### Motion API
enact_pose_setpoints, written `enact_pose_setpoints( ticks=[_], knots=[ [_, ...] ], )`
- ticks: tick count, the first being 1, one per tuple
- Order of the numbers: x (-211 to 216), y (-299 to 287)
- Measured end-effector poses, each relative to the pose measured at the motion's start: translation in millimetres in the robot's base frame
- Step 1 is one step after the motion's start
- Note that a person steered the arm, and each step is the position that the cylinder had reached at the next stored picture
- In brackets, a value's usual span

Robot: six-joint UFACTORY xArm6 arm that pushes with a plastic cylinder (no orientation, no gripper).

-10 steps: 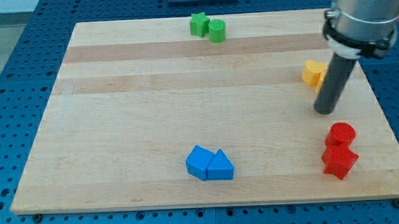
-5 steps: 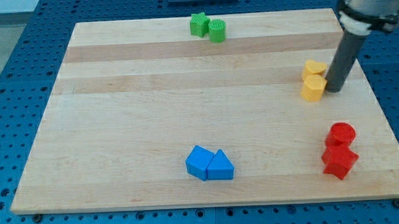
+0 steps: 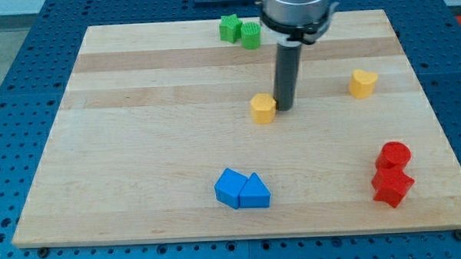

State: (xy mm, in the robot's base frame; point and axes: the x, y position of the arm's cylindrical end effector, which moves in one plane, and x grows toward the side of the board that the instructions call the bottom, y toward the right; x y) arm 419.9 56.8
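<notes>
My tip [image 3: 284,107] rests on the wooden board [image 3: 139,148] near its middle, touching the right side of a small yellow block [image 3: 264,109]. A second yellow block, heart-shaped [image 3: 363,83], lies alone toward the view's right. A green star [image 3: 229,28] and a green cylinder [image 3: 250,36] sit together at the view's top. A blue cube [image 3: 230,187] and a blue triangular block [image 3: 255,192] touch each other near the view's bottom. A red cylinder [image 3: 394,154] and a red star-like block [image 3: 391,185] stand together at the lower right.
The board lies on a blue perforated table [image 3: 15,114]. The arm's grey body [image 3: 295,8] hangs over the board's top edge, just right of the green blocks.
The tip has swept left from the right side to the board's middle, carrying one yellow block with it. The other yellow block stayed at the right.
</notes>
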Motion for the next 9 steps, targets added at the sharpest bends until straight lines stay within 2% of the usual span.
enact_pose_setpoints(
  ticks=[3,4,6,7,9],
  knots=[
    [10.5,-101.4],
    [25.3,-109.3],
    [20.7,-68.3],
    [36.0,-70.3],
    [50.2,-116.1]
  ],
)
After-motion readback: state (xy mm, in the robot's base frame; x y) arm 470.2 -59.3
